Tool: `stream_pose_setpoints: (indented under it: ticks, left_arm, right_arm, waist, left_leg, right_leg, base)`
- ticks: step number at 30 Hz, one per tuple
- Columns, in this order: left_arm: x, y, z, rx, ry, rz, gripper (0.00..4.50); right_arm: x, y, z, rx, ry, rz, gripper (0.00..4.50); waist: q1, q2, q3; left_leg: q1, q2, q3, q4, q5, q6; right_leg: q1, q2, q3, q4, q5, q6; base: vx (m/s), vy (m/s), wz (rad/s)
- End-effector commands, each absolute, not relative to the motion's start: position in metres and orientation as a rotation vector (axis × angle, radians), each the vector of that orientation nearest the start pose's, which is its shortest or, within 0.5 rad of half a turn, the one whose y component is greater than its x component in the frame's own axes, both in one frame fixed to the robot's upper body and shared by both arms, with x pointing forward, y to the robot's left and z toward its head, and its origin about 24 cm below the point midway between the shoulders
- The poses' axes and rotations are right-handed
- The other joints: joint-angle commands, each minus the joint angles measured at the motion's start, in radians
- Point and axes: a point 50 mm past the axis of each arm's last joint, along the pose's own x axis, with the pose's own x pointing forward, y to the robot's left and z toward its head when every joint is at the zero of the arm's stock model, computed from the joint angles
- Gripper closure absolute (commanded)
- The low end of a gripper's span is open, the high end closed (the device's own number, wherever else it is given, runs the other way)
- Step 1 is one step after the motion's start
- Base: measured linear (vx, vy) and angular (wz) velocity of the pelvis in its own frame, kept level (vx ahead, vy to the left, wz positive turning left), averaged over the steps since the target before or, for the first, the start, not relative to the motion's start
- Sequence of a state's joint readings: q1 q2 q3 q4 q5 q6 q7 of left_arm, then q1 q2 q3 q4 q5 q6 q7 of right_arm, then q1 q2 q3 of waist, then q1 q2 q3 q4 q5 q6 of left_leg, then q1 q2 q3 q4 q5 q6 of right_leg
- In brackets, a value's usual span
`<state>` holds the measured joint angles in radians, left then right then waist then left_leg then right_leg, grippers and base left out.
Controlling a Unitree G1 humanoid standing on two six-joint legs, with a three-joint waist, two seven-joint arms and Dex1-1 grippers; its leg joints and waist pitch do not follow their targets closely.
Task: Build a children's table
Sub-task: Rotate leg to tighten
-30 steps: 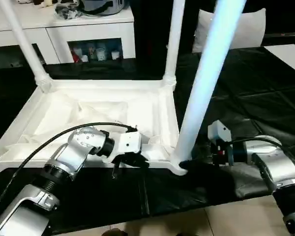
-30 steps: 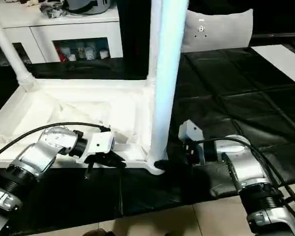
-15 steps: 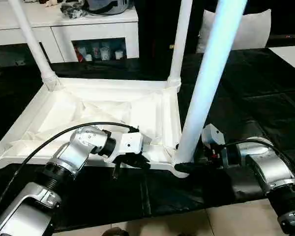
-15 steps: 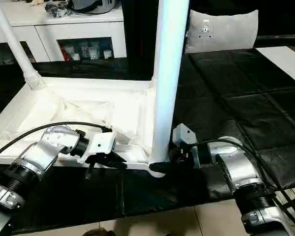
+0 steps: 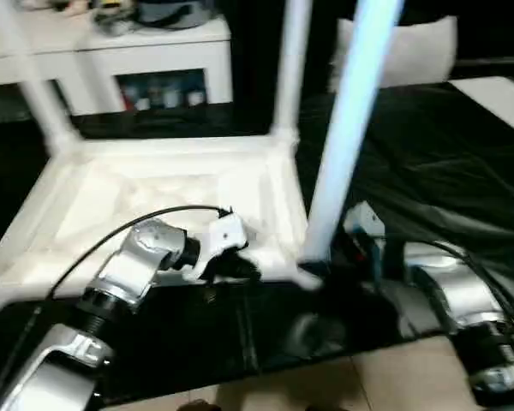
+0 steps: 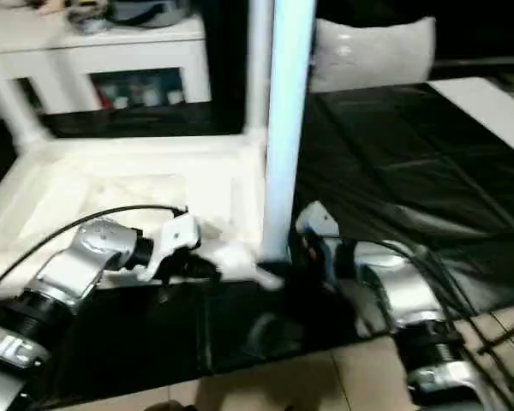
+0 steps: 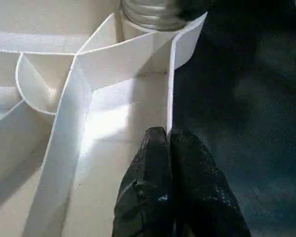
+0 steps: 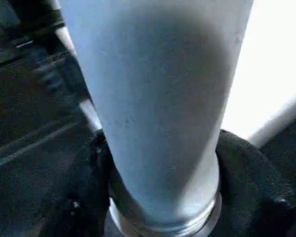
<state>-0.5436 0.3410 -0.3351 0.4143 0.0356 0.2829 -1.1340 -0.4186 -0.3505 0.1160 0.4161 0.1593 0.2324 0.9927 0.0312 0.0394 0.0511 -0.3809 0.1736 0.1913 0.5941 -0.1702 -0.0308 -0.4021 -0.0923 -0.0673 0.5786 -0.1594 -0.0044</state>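
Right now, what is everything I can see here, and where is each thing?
Table top: one, white, upside down on the black mat.
Table legs: three seen standing in corner sockets, white, one near, two far.
Mat: black, covering the floor.
Cabinet: one, white, behind the table.
Cushion: one, pale, far right.
Left gripper: black fingers shut at the table top's near rim.
Right gripper: black fingers either side of the near leg's base.

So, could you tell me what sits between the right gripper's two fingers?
The near-corner leg of the upturned table, low down by its socket; the right wrist view shows a finger on either side.
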Motion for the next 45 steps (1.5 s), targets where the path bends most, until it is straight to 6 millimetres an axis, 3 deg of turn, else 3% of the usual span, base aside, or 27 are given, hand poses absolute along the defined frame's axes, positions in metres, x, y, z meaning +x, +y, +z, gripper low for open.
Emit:
stream_pose_setpoints:
  ticks: [1, 3, 5, 9, 10, 13, 15, 19, 22, 30, 33, 34, 45]
  left_arm:
    - [0.303, 0.081, 0.053, 0.331, 0.454, -1.283, 4.50]
    - [0.307, 0.071, 0.055, 0.314, 0.441, -1.189, 4.50]
    - [0.311, 0.066, 0.056, 0.308, 0.425, -1.148, 4.50]
    - [0.316, 0.063, 0.059, 0.317, 0.396, -1.097, 4.50]
    - [0.317, 0.064, 0.060, 0.323, 0.392, -1.095, 4.50]
    - [0.317, 0.067, 0.061, 0.342, 0.386, -1.094, 4.50]
    - [0.317, 0.069, 0.061, 0.356, 0.386, -1.102, 4.50]
    - [0.314, 0.082, 0.054, 0.433, 0.393, -1.170, 4.50]
    - [0.310, 0.095, 0.051, 0.509, 0.403, -1.271, 4.50]
    - [0.299, 0.112, 0.048, 0.630, 0.447, -1.479, 4.50]
    - [0.296, 0.117, 0.048, 0.645, 0.462, -1.540, 4.50]
    - [0.294, 0.119, 0.048, 0.654, 0.466, -1.583, 4.50]
    - [0.290, 0.120, 0.050, 0.663, 0.475, -1.694, 4.50]
  right_arm:
    - [0.314, -0.132, 0.047, -0.065, 0.335, 0.939, 1.84]
    - [0.321, -0.126, 0.043, -0.060, 0.356, 0.805, 1.84]
    - [0.323, -0.125, 0.042, -0.011, 0.369, 0.758, 1.28]
    - [0.322, -0.123, 0.042, 0.019, 0.347, 0.756, 1.08]
    - [0.322, -0.124, 0.043, 0.018, 0.339, 0.756, 0.77]
    - [0.320, -0.129, 0.045, 0.002, 0.311, 0.756, 0.65]
    - [0.319, -0.132, 0.047, -0.001, 0.300, 0.764, 0.34]
    - [0.315, -0.151, 0.055, -0.064, 0.253, 0.825, 0.10]
    - [0.310, -0.169, 0.064, -0.111, 0.239, 0.923, 0.10]
    - [0.299, -0.186, 0.077, -0.185, 0.265, 1.150, 0.10]
    - [0.297, -0.188, 0.079, -0.199, 0.271, 1.208, 0.37]
    - [0.296, -0.189, 0.080, -0.208, 0.275, 1.244, 0.51]
    - [0.284, -0.180, 0.078, -0.167, 0.310, 1.409, 1.44]
  waist:
    - [-0.005, -0.021, -0.058]
    - [-0.018, -0.018, -0.056]
    - [-0.031, -0.018, -0.058]
    - [-0.026, -0.020, -0.062]
    - [-0.026, -0.020, -0.062]
    - [-0.023, -0.016, -0.063]
    - [-0.022, -0.015, -0.063]
    - [-0.016, -0.018, -0.066]
    - [-0.011, -0.017, -0.067]
    - [0.016, -0.014, -0.068]
    - [0.025, -0.014, -0.068]
    - [0.028, -0.020, -0.067]
    - [0.039, -0.019, -0.066]
  left_leg:
    - [0.016, 0.048, -0.032, -0.081, -0.345, 0.005]
    - [0.020, 0.046, -0.031, -0.078, -0.361, 0.001]
    - [0.020, 0.041, -0.032, -0.073, -0.378, 0.010]
    - [0.017, 0.043, -0.030, -0.072, -0.358, 0.030]
    - [0.015, 0.044, -0.030, -0.074, -0.349, 0.035]
    - [0.015, 0.045, -0.028, -0.074, -0.339, 0.040]
    - [0.015, 0.047, -0.028, -0.075, -0.338, 0.040]
    - [0.010, 0.046, -0.028, -0.073, -0.313, 0.052]
    - [0.012, 0.049, -0.024, -0.072, -0.300, 0.070]
    - [0.018, 0.056, -0.019, -0.072, -0.264, 0.071]
    - [0.018, 0.057, -0.019, -0.071, -0.262, 0.069]
    - [0.019, 0.058, -0.017, -0.072, -0.267, 0.065]
    - [0.021, 0.059, -0.018, -0.074, -0.275, 0.053]
  right_leg:
    - [0.037, -0.056, 0.031, -0.079, -0.493, -0.161]
    - [0.031, -0.055, 0.030, -0.086, -0.516, -0.154]
    - [0.030, -0.055, 0.027, -0.094, -0.543, -0.139]
    - [0.030, -0.054, 0.029, -0.095, -0.510, -0.134]
    - [0.032, -0.053, 0.030, -0.092, -0.486, -0.139]
    - [0.033, -0.053, 0.032, -0.086, -0.439, -0.158]
    - [0.033, -0.053, 0.032, -0.086, -0.422, -0.166]
    - [0.040, -0.056, 0.033, -0.082, -0.379, -0.175]
    - [0.043, -0.054, 0.035, -0.075, -0.336, -0.191]
    - [0.042, -0.053, 0.036, -0.065, -0.289, -0.221]
    - [0.044, -0.055, 0.036, -0.062, -0.283, -0.226]
    - [0.041, -0.055, 0.037, -0.063, -0.297, -0.223]
    - [0.039, -0.058, 0.038, -0.065, -0.351, -0.208]
  base:
    - [0.000, 0.000, 0.00]
    - [0.000, 0.000, 0.00]
    - [0.000, 0.000, 0.00]
    - [0.000, 0.000, 0.00]
    - [0.000, 0.000, 0.00]
    - [0.000, 0.000, 0.00]
    - [0.000, 0.000, 0.00]
    - [0.000, 0.000, 0.00]
    - [0.000, 0.000, 0.00]
    - [0.000, 0.000, 0.00]
    - [0.000, 0.000, 0.00]
    - [0.000, 0.000, 0.00]
    - [0.000, 0.000, 0.00]
